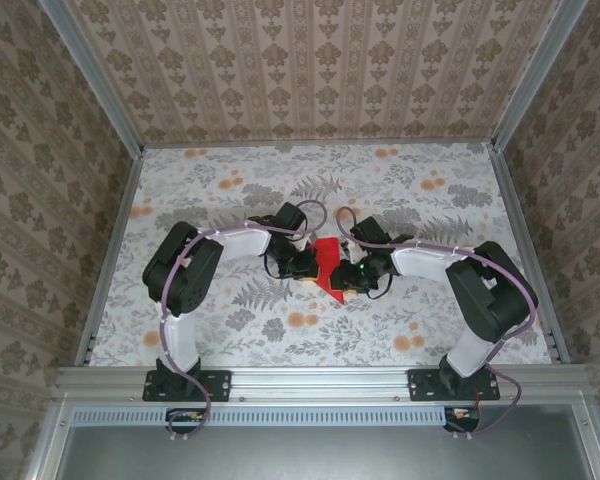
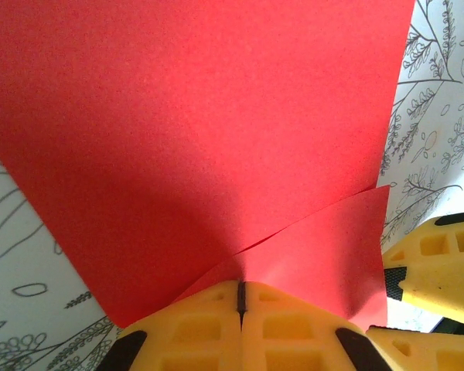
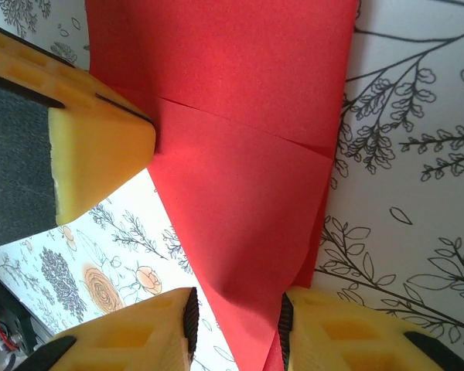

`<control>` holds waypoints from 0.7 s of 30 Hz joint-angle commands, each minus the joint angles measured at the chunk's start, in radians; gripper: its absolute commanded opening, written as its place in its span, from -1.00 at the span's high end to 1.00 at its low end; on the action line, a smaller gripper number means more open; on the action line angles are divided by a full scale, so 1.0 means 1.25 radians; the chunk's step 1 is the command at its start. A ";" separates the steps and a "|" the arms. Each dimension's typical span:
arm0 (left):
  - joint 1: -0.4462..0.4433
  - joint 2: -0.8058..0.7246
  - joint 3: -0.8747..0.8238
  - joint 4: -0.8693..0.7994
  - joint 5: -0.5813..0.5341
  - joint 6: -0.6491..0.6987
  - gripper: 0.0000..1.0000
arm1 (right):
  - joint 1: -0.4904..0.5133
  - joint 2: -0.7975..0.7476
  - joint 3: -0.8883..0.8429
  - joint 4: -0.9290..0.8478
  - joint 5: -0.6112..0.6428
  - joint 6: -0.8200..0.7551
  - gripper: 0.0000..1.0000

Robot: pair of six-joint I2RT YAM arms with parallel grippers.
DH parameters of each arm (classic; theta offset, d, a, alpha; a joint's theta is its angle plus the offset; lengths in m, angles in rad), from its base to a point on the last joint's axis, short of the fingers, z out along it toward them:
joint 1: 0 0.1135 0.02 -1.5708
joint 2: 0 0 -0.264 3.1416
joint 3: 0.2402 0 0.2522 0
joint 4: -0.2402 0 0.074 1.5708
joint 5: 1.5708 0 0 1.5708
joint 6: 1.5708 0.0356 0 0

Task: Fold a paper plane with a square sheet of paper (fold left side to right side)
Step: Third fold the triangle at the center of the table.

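Left gripper (image 2: 241, 303): clamped shut on the paper. In its wrist view the two yellow fingers (image 2: 193, 332) meet, with their tips resting on a red flap.
Paper (image 1: 326, 262): a red sheet, already partly folded, about the middle of the table (image 1: 230, 190), well away from every edge and right between your two grippers. One layer overlaps another along a slanted edge.
Right gripper (image 3: 236, 317): narrowly parted, its fingers straddling a pointed corner of the paper. The gap looks far wider than the sheet, so you probably have no grip there.
Step in hand: most likely you are holding the paper still with the left gripper while the right one closes on a corner.
How to do it well: hold the left gripper still on the flap until the right one has the corner, and line the edges up before you press the crease.
Risk: thin paper may buckle or slide. Your grippers sit very near each other, so watch for a clash.
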 commanded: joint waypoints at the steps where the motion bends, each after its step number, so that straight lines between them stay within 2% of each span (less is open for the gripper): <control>1: 0.000 0.030 -0.006 -0.045 -0.069 0.012 0.90 | 0.001 -0.001 0.022 0.006 -0.004 -0.007 0.35; 8: 0.000 0.023 0.003 -0.051 -0.072 0.019 0.90 | 0.000 0.017 0.040 -0.008 0.025 -0.025 0.52; 16: 0.000 0.025 0.009 -0.060 -0.075 0.023 0.90 | -0.005 0.009 0.030 0.010 0.028 -0.026 0.49; 18: -0.001 0.023 0.009 -0.060 -0.074 0.025 0.90 | -0.005 0.015 0.034 0.009 0.030 -0.029 0.58; 21: 0.002 0.011 0.012 -0.059 -0.071 0.026 0.86 | -0.005 0.027 0.040 0.001 0.037 -0.038 0.86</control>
